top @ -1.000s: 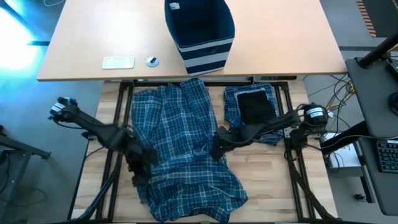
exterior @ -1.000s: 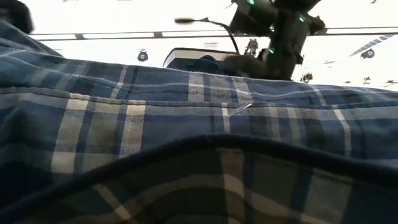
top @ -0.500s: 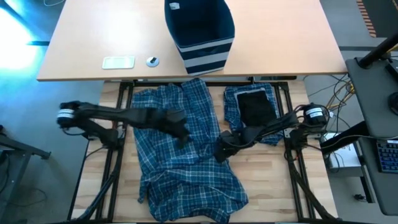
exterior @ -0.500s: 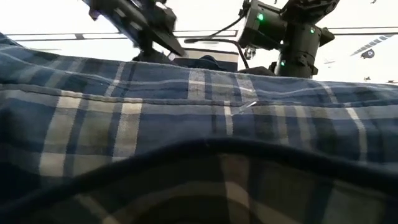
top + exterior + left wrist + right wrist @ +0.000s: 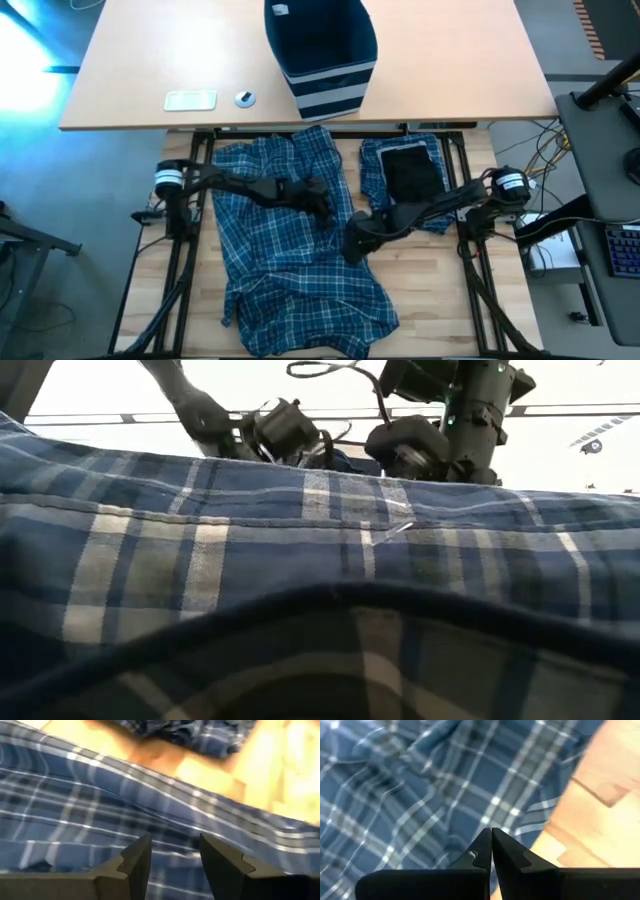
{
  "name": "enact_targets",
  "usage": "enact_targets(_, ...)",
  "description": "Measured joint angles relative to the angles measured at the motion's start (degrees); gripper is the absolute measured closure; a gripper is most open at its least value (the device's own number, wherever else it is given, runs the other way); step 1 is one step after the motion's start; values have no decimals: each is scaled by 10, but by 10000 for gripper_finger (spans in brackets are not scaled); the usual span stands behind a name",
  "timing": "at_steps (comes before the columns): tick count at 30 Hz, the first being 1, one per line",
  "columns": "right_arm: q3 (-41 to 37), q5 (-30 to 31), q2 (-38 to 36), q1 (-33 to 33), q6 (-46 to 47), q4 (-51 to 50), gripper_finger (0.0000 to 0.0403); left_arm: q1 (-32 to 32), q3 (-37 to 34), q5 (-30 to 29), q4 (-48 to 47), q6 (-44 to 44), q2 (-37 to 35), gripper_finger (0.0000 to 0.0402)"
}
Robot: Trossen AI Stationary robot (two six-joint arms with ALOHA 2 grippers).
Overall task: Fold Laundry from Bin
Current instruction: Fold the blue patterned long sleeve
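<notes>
Both arms over the plaid garment (image 5: 290,260)
Only wrist views show fingers: left gripper (image 5: 172,852) spread (it moved right), right gripper (image 5: 491,845) pressed together, empty.

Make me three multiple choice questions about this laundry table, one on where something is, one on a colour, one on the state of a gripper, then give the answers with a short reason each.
1. Where does the bin stand?
A. on the far tabletop, beyond the cloth
B. on the plaid garment
C. under the right arm

2. What colour is the small piece lying on the folded plaid pile?
A. red
B. black
C. yellow

3. How do the right gripper's fingers stand?
A. wide apart
B. holding the bin
C. closed together at the edge of the plaid garment

Answers:
1 A: the high view shows it upright on the tan tabletop, away from the cloth.
2 B: it shows dark black against blue checks.
3 C: the right wrist view shows the two tips touching, with no gap.
</notes>
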Motion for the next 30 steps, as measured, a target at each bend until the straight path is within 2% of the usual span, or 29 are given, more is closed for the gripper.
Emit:
enact_targets(8,8,-6,2,13,-47,12,394,4,2,-37,-11,35,52,252)
enact_targets(11,-1,-6,3,13,-45,7,394,4,3,-48,-75,59,34,255)
enact_targets(17,-4,-5,14,13,-75,13,394,9,-1,-116,-193,143,-23,269)
enact_targets(19,-4,-26,23,13,-79,10,394,16,0,-130,-207,156,-40,273)
enact_targets(23,-3,-89,26,23,-68,-1,394,17,-1,-123,-216,146,-55,276)
enact_targets(25,2,-98,17,38,-45,2,394,11,-1,-116,-201,136,-59,277)
enact_targets(27,10,-81,11,58,-26,3,394,7,-3,-112,-190,121,-57,277)
enact_targets(30,12,-21,15,95,-5,15,394,6,-3,-102,-163,100,-43,277)
